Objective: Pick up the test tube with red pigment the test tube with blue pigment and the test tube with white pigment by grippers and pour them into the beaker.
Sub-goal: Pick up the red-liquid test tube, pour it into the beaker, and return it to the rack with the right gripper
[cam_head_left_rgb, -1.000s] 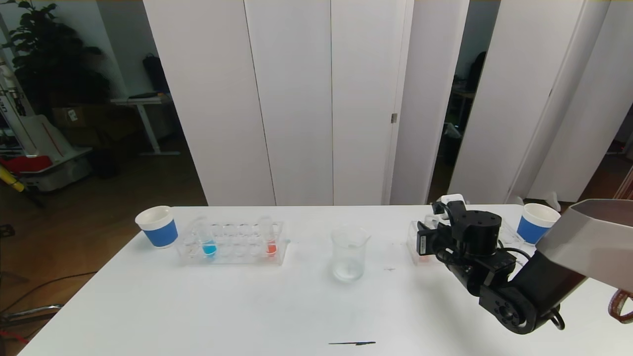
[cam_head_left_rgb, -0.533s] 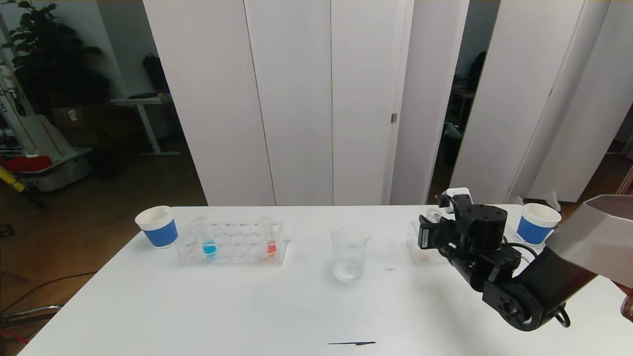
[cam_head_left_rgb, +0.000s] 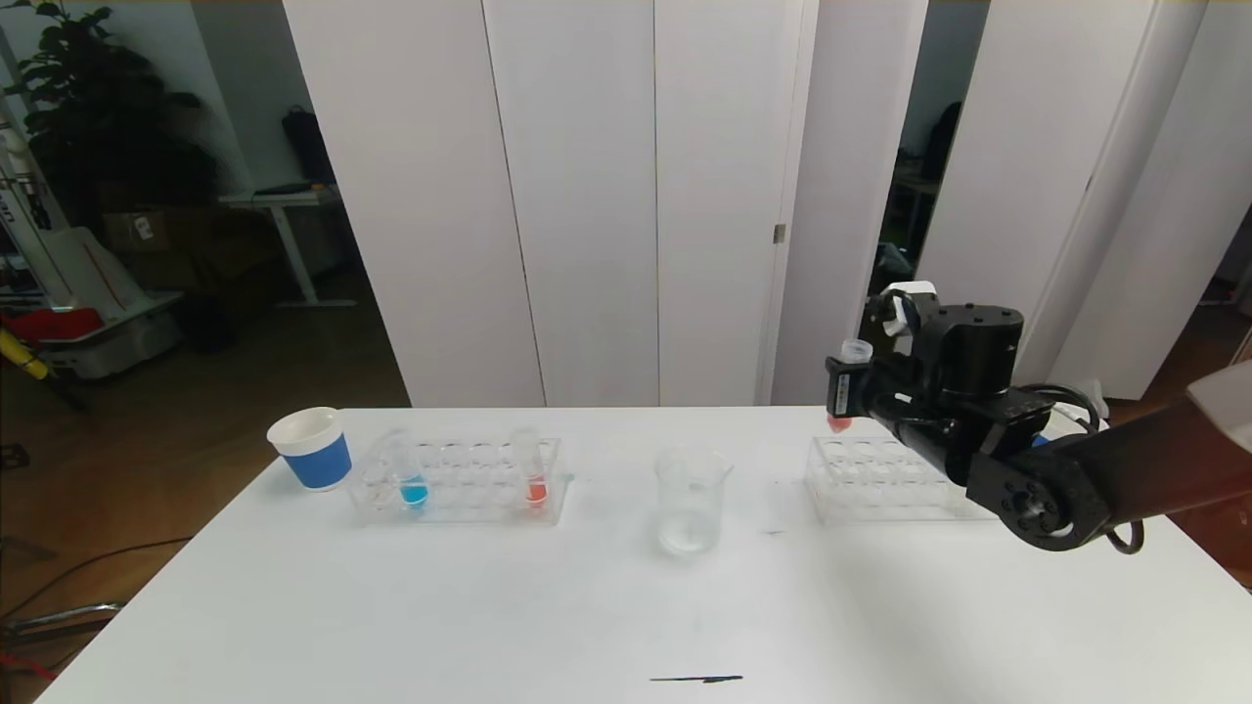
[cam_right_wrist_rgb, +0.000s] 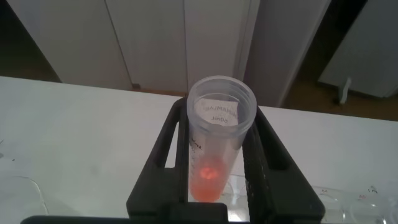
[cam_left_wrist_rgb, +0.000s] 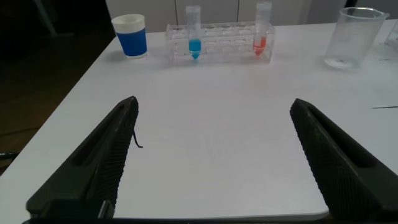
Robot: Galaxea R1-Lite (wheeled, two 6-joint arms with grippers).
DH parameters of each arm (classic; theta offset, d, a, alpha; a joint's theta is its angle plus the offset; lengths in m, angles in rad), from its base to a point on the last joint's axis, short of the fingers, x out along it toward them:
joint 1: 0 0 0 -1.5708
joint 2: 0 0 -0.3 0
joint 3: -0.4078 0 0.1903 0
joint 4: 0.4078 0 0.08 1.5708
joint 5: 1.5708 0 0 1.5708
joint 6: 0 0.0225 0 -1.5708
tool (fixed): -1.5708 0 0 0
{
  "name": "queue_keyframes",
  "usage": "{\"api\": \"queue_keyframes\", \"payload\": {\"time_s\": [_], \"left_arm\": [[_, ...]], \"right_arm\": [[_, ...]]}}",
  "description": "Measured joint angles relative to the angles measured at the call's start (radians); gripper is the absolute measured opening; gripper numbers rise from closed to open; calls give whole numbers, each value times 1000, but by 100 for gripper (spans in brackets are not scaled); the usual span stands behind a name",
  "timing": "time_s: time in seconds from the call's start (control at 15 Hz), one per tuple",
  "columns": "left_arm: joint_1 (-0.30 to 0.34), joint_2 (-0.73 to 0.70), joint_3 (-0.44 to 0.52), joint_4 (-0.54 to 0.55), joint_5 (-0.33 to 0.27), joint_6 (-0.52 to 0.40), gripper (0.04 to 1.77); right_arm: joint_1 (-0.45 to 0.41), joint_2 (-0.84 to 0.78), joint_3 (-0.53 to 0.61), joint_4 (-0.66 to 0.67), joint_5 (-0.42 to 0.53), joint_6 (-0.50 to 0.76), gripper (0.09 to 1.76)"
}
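The white surface (cam_head_left_rgb: 587,606) carries a blue paper cup (cam_head_left_rgb: 311,448), a clear rack (cam_head_left_rgb: 460,484), the beaker (cam_head_left_rgb: 692,501) and a second clear rack (cam_head_left_rgb: 880,479) on the right.

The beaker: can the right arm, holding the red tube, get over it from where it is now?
Probably yes. The right gripper holds the red tube lifted above the right-hand rack, and the table between it and the beaker looks bare, so nothing seems to block the way.

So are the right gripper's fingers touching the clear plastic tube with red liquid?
Touching: the right wrist view shows the black fingers pressed against both sides of the clear tube with red liquid.
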Motion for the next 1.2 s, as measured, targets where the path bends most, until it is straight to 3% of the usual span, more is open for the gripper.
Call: {"api": "queue_keyframes", "payload": {"time_s": [0.33,0.53,0.8,1.07,1.2], "left_arm": [[0,0,0,0,0,0,174],[0,0,0,0,0,0,174],[0,0,0,0,0,0,174],[0,0,0,0,0,0,174],[0,0,0,0,0,0,174]], "right_arm": [[-22,13,-351,326,221,-13,57],[-25,67,-501,388,373,-156,57],[-11,98,-470,328,513,-356,57],[26,139,-428,51,621,-372,57],[50,164,-417,8,640,-440,57]]}}
